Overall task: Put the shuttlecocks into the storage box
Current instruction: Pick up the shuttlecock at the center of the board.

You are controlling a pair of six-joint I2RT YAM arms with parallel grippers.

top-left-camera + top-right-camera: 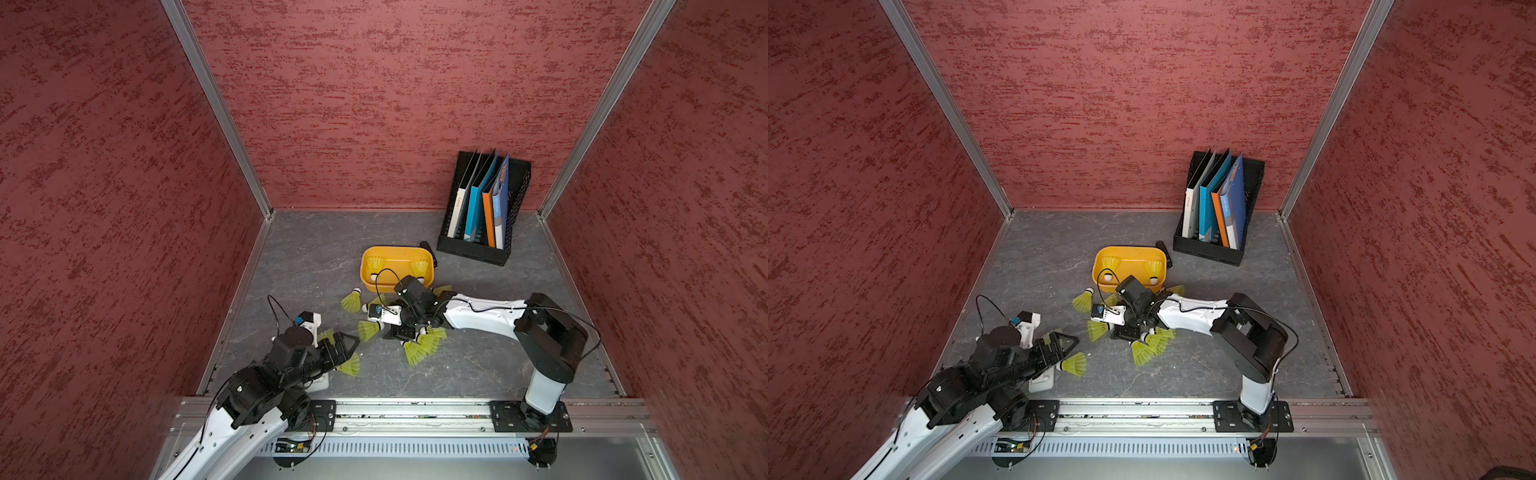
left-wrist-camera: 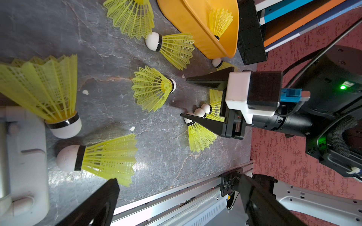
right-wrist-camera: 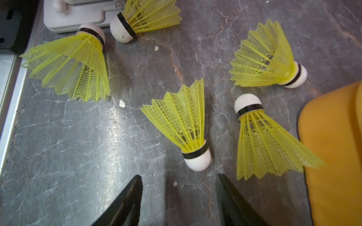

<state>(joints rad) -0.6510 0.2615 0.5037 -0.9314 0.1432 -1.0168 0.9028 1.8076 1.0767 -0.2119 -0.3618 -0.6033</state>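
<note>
Your left hand (image 1: 356,348) hangs open over the worktop (image 1: 311,257). Your right hand (image 3: 179,177), jaws apart and empty, faces a shuttlecock (image 3: 184,125); two more shuttlecocks (image 1: 375,266) lie in the box (image 1: 397,249).

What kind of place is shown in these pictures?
Probably a lab test cell for robots: red panel walls in an aluminium frame, two arms on a rail, shuttlecocks beside a box.
</note>
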